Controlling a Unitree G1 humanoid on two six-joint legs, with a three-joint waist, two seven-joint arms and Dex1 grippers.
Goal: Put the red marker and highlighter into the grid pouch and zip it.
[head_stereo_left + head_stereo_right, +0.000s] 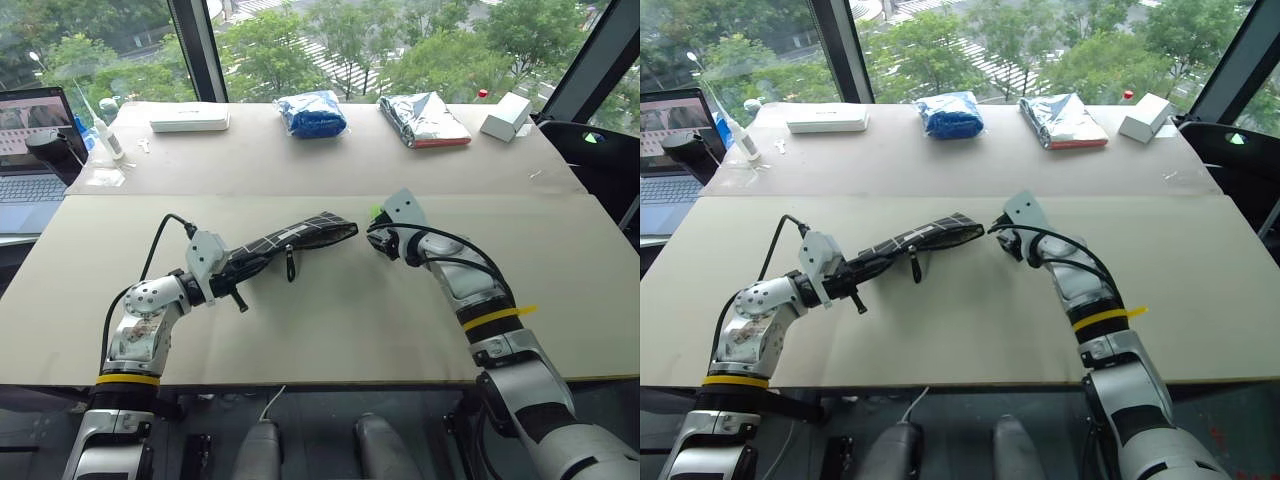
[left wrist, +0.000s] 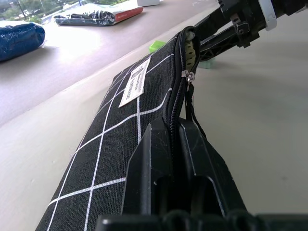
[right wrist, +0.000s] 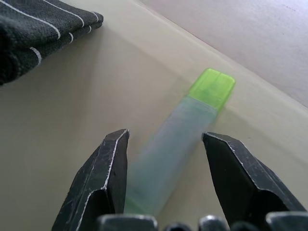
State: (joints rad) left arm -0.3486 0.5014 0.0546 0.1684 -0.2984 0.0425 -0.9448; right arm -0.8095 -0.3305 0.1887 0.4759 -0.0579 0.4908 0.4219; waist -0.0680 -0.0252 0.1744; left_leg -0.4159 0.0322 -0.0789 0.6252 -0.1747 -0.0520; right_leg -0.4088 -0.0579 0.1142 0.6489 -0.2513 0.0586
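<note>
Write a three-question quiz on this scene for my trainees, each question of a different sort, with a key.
1. True or false: the right gripper is shut on the highlighter.
2. Which gripper holds the grid pouch? A) left B) right C) neither
3. Fill in: the highlighter's bright green cap points ____ from the right gripper.

Key: 1 false, its fingers stand open astride the highlighter; 2 A, the left gripper is shut on it; 3 away.

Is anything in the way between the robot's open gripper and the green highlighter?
Nothing visible is. The right gripper is open, and the highlighter lies on the table right between its two fingers. The grid pouch sits off to one side, held up by the left gripper.
</note>
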